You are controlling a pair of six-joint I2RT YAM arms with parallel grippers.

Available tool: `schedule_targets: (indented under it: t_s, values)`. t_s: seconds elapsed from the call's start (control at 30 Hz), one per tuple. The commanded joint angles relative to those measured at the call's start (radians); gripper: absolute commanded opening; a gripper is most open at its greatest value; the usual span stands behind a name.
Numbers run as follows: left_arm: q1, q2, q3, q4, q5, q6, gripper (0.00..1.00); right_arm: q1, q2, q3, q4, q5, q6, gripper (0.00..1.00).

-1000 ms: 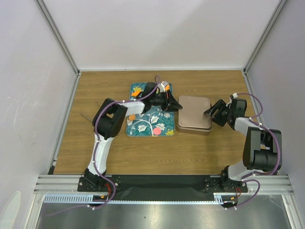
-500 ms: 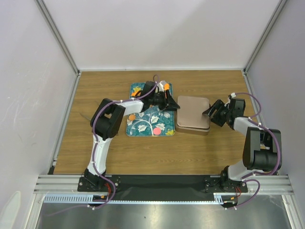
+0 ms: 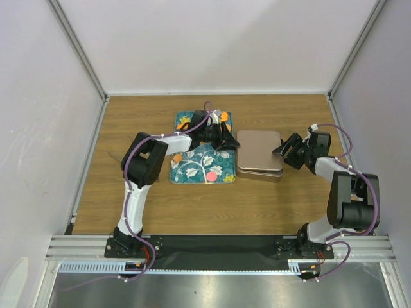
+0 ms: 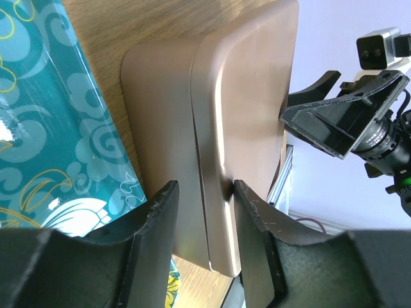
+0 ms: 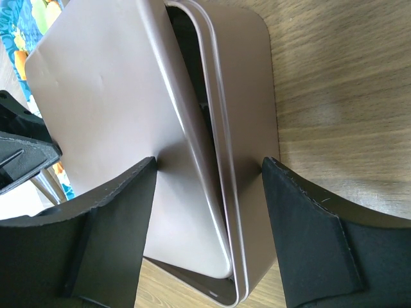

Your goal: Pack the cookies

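Left gripper (image 4: pixel 204 186) clamped on lid (image 4: pixel 250 96) edge, lid ajar on tin (image 5: pixel 253 128). Right gripper (image 5: pixel 209 163) fingers wide apart, straddling tin's end.

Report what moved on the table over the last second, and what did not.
The rose-gold rectangular tin lid slid slightly left, toward the teal patterned tray. The left gripper at its left edge drew back the same way, and the right gripper followed a little. Nothing was visibly taken hold of or let go. The pink round cookie and the orange round cookie on the tray stayed put.
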Motion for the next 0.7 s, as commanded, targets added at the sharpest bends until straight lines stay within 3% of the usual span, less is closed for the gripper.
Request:
schedule_targets:
  t_s: [0.0,0.67]
  values:
    - [-0.001,0.0,0.024,-0.041,-0.024,0.045,0.45,0.008,-0.019,0.033,0.003,0.015,-0.018,0.71]
    - [-0.049,0.057,0.185,-0.236,-0.084,0.174,0.45,0.045,-0.027,0.044,-0.007,0.035,-0.041,0.74]
